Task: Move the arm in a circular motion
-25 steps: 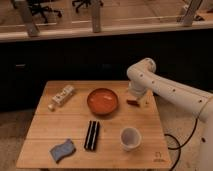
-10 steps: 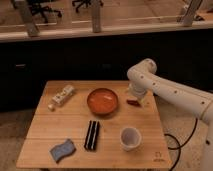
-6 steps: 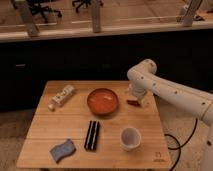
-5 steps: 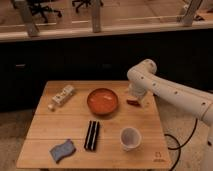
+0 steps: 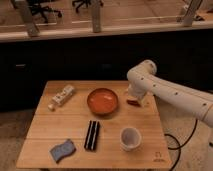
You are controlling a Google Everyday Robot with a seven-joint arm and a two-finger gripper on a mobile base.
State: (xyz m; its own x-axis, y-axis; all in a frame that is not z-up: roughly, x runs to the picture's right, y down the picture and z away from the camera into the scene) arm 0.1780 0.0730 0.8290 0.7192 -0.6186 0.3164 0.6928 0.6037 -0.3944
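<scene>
- arm (image 5: 170,92), right of frame: glossy white plastic
- gripper (image 5: 135,100), mid-right beside bowl: pale, matt
- table (image 5: 75,125): light smooth wood
- bowl (image 5: 102,101): glossy orange
- cup (image 5: 130,138): white, smooth
- sponge (image 5: 63,150): blue-grey, matt

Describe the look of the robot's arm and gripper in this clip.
The arm is glossy white, built of thick rounded tube segments with a bulbous joint at the bend and a row of small dark dots along its side. The gripper, over the table's right edge beside the orange bowl, is pale with a separate reddish-brown object on the table below it. A dark cable loops below.
</scene>
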